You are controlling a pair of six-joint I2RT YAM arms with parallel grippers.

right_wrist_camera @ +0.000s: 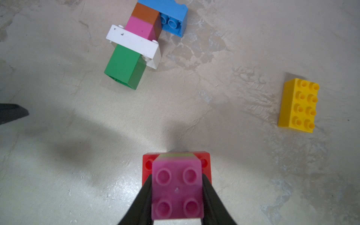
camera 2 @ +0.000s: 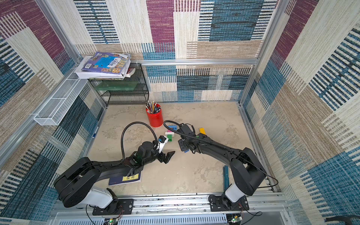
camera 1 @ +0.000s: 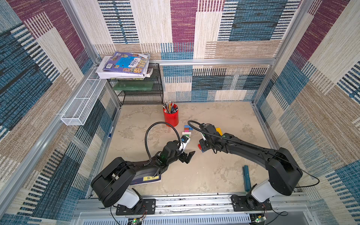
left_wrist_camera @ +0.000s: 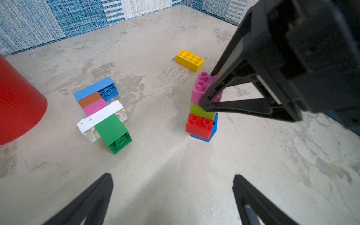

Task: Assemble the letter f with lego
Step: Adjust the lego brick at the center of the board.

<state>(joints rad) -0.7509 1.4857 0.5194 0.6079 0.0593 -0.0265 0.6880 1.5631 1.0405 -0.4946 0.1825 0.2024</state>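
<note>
A stack of lego stands on the table: pink brick (right_wrist_camera: 177,191) on top, then lime (left_wrist_camera: 198,112), red (left_wrist_camera: 198,124) and blue (left_wrist_camera: 211,134). My right gripper (right_wrist_camera: 177,187) is shut on the pink top brick, and mostly hides the stack (camera 1: 200,147) in both top views. A second lego piece (left_wrist_camera: 101,116) lies on its side, made of blue, brown, pink, white and green bricks (camera 1: 187,131). A yellow oblong brick (right_wrist_camera: 298,105) lies loose behind the right arm (camera 1: 219,131). My left gripper (left_wrist_camera: 173,176) hangs open and empty over bare table, left of the stack (camera 1: 188,156).
A red pen cup (camera 1: 171,116) stands just behind the lying lego piece. A black mesh shelf (camera 1: 140,93) with books fills the back left corner. A book (camera 1: 148,178) lies under the left arm. A blue bar (camera 1: 246,180) lies near the right arm's base.
</note>
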